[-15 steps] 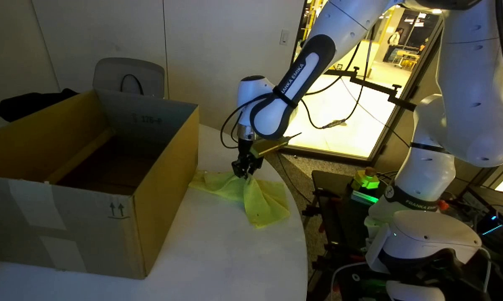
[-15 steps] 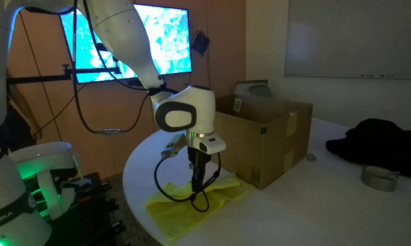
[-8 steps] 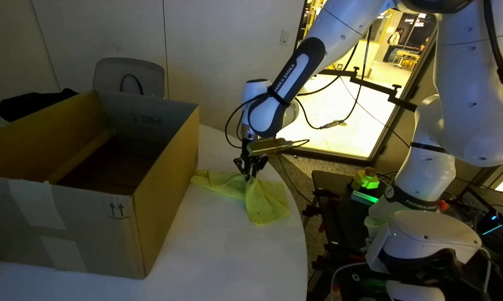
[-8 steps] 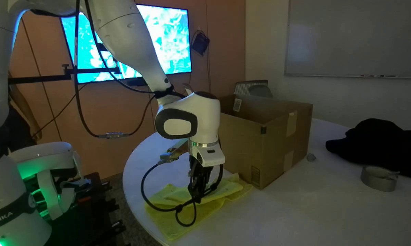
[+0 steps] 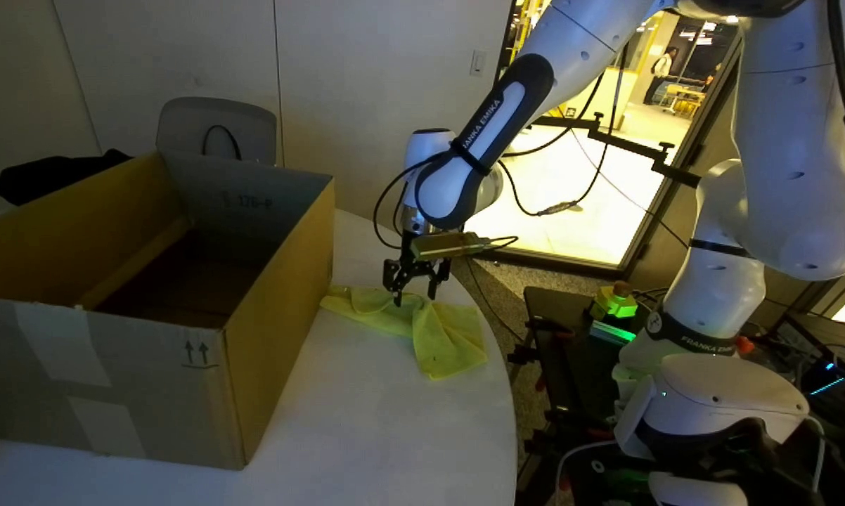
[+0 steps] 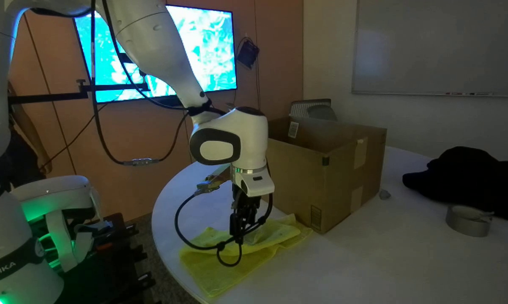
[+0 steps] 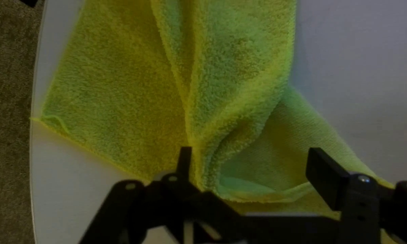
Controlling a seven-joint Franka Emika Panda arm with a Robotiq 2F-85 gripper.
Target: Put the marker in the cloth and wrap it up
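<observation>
A yellow cloth [image 5: 450, 341] lies folded and creased on the white table, close to its rounded edge. In the wrist view the cloth [image 7: 129, 101] has one flap turned over, with a loose pocket-like fold near the jaws. My gripper [image 7: 251, 154] stands open just above this fold, its fingers wide apart and nothing held between them. Both exterior views show the gripper [image 5: 415, 296] pointing down over the rear part of the cloth [image 6: 214, 274]. The marker is hidden or out of view.
A large open cardboard box [image 5: 275, 330] stands right beside the cloth on the table [image 5: 387, 436]. An exterior view also shows a tape roll [image 6: 468, 221], a small grey lump [image 6: 384, 194] and black fabric [image 6: 461, 181]. A cable [image 6: 178, 228] loops beside the gripper.
The gripper's fingers have spread from nearly together to wide apart, letting go of the cloth fold. The hand has shifted slightly, and the pinched-up fold has settled lower.
</observation>
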